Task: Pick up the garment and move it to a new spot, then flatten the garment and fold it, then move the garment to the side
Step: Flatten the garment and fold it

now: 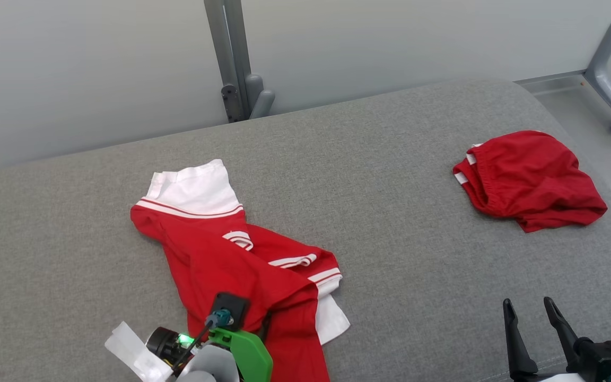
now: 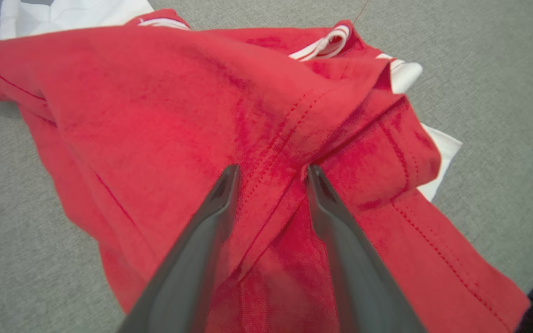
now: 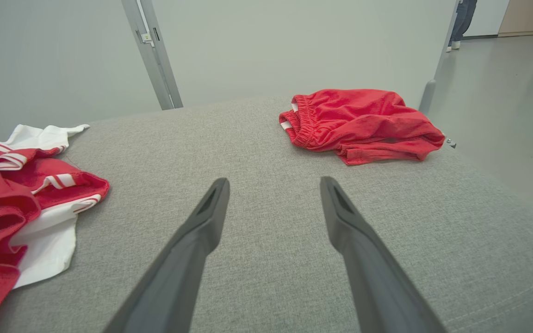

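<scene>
Garment (image 1: 215, 260): a red-and-white shirt, crumpled on the near left of the grey cushion (image 1: 390, 223).
Handling: I judge it light, limp and not slippery. It should sag and trail when I lift it. It is not fragile.
Where to hold: the doubled, stitched hem (image 2: 289, 138), thick enough to pinch. A single layer might pull free.
Left gripper (image 2: 271, 172): down on the cloth, jaws apart astride that hem ridge, nothing clamped.
Right gripper (image 1: 527, 303): spread wide and empty over bare cushion, well apart from the shirt.
Red shorts (image 1: 528, 180): far right, well clear of my lift.
</scene>
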Robot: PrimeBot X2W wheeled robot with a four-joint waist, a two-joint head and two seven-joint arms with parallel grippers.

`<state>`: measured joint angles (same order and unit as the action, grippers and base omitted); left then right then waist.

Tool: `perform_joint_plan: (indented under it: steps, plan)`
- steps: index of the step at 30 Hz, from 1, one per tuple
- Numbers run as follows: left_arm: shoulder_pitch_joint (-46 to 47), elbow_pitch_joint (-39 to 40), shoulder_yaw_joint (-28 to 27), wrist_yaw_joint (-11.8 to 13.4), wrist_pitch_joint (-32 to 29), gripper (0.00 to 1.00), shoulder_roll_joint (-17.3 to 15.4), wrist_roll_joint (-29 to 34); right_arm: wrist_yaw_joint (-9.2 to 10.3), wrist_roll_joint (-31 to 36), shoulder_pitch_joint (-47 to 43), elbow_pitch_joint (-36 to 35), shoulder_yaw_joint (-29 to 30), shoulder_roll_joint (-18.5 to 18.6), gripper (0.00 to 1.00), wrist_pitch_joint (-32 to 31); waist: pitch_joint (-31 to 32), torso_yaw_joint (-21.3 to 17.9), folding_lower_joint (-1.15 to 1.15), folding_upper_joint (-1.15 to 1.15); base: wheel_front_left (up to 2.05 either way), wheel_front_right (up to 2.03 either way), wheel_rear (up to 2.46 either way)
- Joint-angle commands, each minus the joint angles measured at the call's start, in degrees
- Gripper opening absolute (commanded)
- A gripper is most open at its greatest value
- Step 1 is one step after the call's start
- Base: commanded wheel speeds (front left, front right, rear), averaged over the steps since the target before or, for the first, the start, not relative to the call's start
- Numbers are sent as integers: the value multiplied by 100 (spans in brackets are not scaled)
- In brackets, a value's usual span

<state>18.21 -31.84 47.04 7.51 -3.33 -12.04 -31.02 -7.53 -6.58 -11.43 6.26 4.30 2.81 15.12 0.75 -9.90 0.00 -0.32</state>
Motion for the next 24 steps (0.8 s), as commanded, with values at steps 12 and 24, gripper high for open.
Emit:
perform_joint_plan:
  steps: [12,24]
  plan:
    - [46,60,-306,120,438,0,-123,-203,7,-101,-31,12,7,16,100,2,38,52,0,32,0,0,0]
    - [-1039,1580,-1933,1089,398,0,-2118,-887,7,-230,-167,-14,154,17,100,2,29,381,0,32,0,0,0]
